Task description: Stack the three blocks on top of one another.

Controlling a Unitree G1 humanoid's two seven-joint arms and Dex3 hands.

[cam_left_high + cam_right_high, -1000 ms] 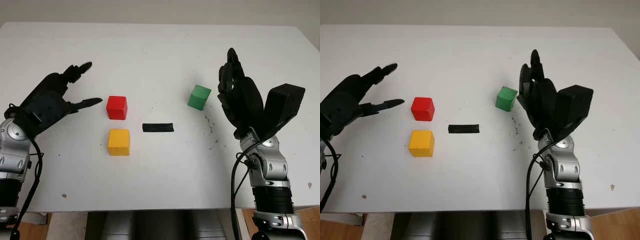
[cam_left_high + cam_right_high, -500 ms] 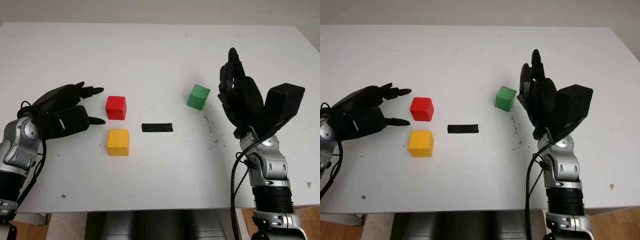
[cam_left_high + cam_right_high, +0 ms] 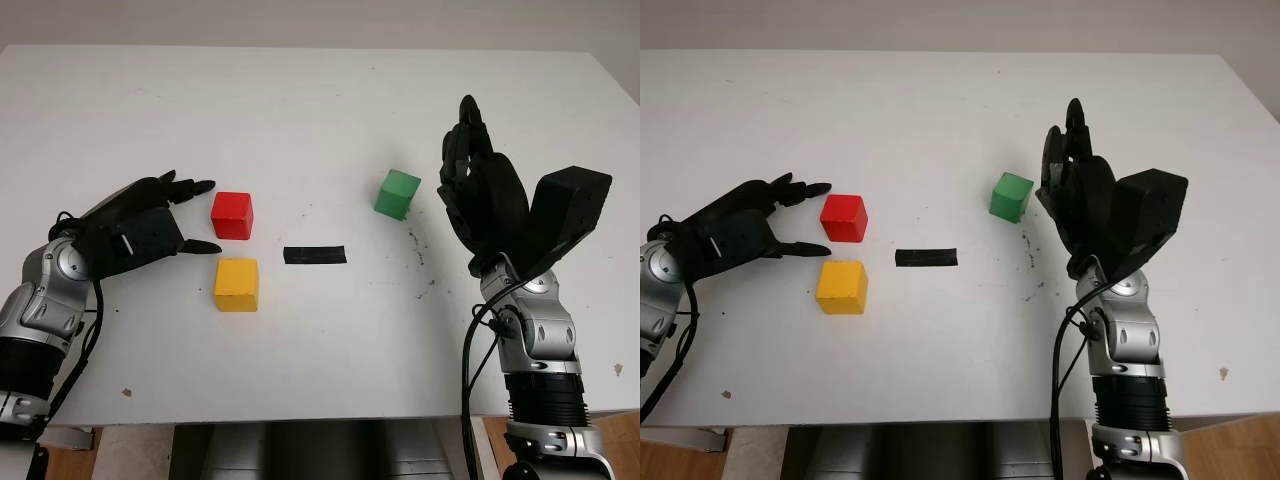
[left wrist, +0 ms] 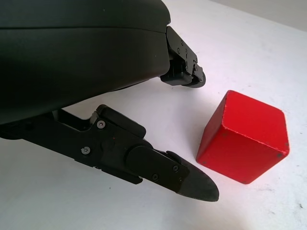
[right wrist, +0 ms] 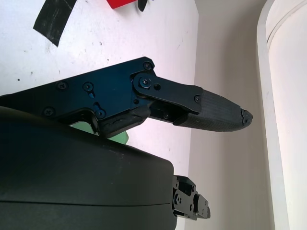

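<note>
white table (image 3: 300,110) holds red block (image 3: 232,214) behind yellow block (image 3: 237,284), green block (image 3: 398,193) well apart. left hand (image 3: 150,225), open, sits just beside red; right hand (image 3: 480,195), open, near green. blocks look light, rigid; pinch opposite flat faces.

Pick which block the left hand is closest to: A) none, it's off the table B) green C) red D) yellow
C: the open left hand has its fingers just short of the red block, not touching it.
</note>
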